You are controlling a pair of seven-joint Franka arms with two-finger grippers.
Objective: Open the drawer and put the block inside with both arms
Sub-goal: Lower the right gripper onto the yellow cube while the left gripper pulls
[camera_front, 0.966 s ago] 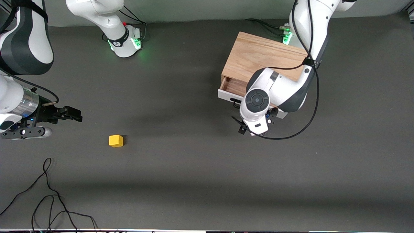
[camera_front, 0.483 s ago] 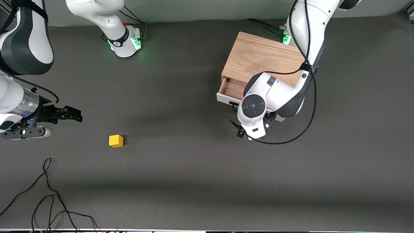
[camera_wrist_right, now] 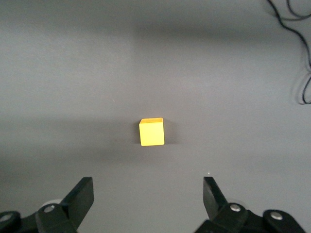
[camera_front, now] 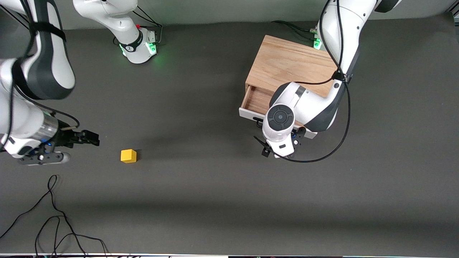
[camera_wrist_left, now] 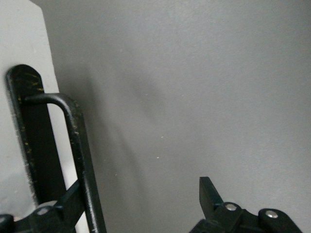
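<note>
Drawer (camera_front: 256,100) part-open, nothing visible inside; left pincer (camera_wrist_left: 131,204) spread around handle (camera_wrist_left: 80,155); right pincer (camera_wrist_right: 146,199) open

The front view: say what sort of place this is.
Likely a robot test bench: two arms bolted to a grey-matted table, a lone oak cabinet and block as props, loose cables.

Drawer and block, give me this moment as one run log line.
drawer: partly open | left gripper: open, one finger hooked at handle | block: on table, untouched | right gripper: open, high above table, short of block
</note>
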